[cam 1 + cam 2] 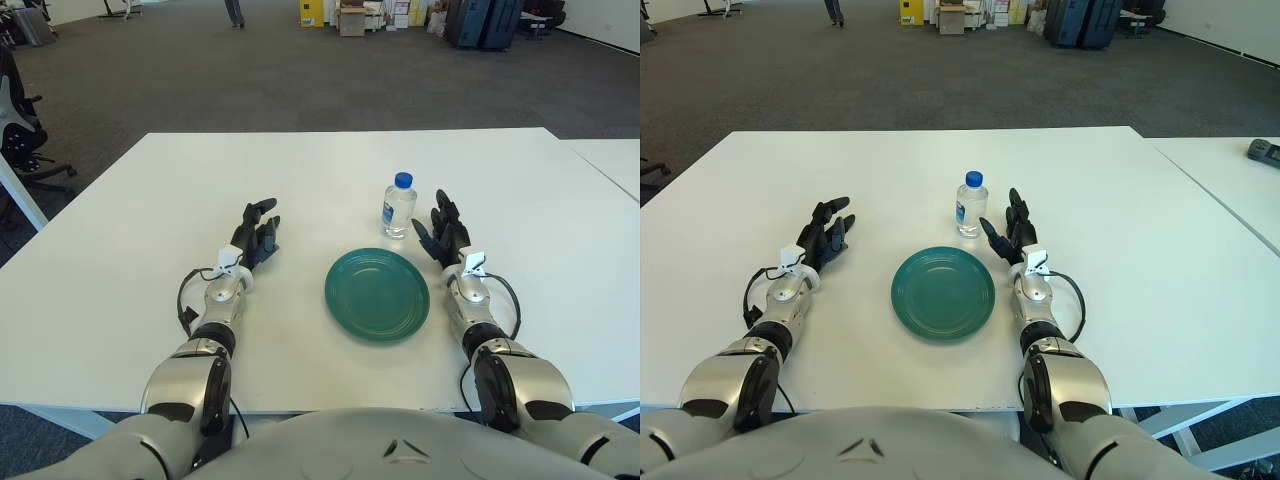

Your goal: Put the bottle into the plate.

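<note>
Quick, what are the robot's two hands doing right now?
Left hand: open, resting on the table, holding nothing.
Right hand: open beside the bottle, holding nothing.

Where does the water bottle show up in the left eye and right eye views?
Left eye view: the bottle stands upright right of centre, just beyond the plate's far rim.
Right eye view: the bottle stands near centre, close to the right hand.
Shared landmark: the green plate just in front of it.

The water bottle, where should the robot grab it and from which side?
Grip the bottle around its clear body below the blue cap, coming from its right side with the open right hand, which is nearest. It stands upright just behind the green plate.
</note>
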Controlling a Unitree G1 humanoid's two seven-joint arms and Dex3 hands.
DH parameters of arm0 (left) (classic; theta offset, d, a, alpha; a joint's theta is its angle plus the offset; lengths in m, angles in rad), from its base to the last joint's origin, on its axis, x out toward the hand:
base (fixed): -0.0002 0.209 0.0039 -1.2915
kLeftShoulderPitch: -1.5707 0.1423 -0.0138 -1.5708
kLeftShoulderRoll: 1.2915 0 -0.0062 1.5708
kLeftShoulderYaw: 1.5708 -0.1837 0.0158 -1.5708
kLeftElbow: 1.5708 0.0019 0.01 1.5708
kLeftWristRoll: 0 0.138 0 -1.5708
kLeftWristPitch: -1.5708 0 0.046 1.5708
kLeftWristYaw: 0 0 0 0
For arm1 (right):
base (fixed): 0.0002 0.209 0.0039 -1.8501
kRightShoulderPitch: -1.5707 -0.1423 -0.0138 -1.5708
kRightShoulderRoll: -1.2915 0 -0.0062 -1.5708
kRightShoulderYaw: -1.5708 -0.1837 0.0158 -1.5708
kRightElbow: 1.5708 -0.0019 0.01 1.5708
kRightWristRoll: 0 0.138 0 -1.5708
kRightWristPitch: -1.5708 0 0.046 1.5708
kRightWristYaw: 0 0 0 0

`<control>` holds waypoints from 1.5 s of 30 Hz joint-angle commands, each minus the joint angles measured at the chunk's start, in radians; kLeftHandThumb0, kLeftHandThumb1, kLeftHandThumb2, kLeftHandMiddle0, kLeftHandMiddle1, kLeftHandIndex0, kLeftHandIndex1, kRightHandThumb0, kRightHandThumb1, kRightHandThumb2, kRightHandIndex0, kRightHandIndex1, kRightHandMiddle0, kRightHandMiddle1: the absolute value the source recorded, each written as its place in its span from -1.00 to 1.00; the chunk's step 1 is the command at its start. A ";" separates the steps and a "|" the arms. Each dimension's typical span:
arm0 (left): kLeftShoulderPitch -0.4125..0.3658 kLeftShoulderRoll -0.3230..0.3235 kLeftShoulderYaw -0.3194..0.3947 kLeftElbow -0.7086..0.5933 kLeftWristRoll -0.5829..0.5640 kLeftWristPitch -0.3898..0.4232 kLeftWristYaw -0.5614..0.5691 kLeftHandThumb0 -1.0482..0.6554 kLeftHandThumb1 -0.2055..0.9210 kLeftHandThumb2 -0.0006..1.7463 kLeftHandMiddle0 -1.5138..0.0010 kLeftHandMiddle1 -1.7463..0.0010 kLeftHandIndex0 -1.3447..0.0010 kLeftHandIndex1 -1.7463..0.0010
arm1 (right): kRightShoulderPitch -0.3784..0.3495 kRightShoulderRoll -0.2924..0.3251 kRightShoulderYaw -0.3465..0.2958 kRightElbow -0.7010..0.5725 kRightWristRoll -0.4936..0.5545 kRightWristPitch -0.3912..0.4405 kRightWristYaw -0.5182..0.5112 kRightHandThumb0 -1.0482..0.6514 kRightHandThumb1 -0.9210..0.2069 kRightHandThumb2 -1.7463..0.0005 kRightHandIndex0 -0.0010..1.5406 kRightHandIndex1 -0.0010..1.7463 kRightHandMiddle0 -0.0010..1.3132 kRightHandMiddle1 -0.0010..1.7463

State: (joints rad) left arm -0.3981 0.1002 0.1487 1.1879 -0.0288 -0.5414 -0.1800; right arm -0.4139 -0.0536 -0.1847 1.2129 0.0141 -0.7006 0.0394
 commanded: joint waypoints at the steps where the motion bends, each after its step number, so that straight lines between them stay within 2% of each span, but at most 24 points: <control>1: 0.018 0.005 -0.004 0.019 0.005 0.027 0.000 -0.74 1.00 -0.02 0.41 0.93 1.00 -0.03 | 0.069 0.008 0.005 0.050 -0.007 0.034 -0.005 -0.80 -0.91 0.83 -1.00 -1.00 -1.00 -1.00; 11: 0.015 0.002 -0.002 0.019 0.003 0.036 0.009 -0.74 1.00 -0.02 0.39 0.93 1.00 -0.03 | 0.064 0.003 0.015 0.051 -0.013 0.031 -0.018 -0.81 -0.89 0.85 -1.00 -1.00 -1.00 -1.00; 14: 0.013 0.000 -0.004 0.023 0.006 0.042 0.016 -0.73 1.00 -0.01 0.38 0.92 1.00 -0.03 | 0.022 0.005 0.044 0.051 -0.045 0.054 -0.053 -0.78 -0.87 0.87 -1.00 -1.00 -1.00 -1.00; 25: 0.013 -0.006 0.003 0.023 -0.001 0.038 0.010 -0.72 1.00 0.00 0.36 0.91 1.00 -0.03 | -0.039 0.005 0.083 0.057 -0.090 0.096 -0.100 -0.85 -0.85 0.88 -1.00 -1.00 -1.00 -1.00; 45: 0.018 -0.013 0.007 0.023 -0.003 0.024 0.012 -0.71 1.00 -0.01 0.34 0.89 1.00 -0.06 | -0.106 0.000 0.141 0.061 -0.141 0.170 -0.144 -0.84 -0.89 0.88 -1.00 -1.00 -1.00 -1.00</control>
State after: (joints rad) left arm -0.3984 0.0948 0.1571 1.1879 -0.0313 -0.5406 -0.1722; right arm -0.5195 -0.0576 -0.0591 1.2470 -0.1053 -0.5702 -0.0970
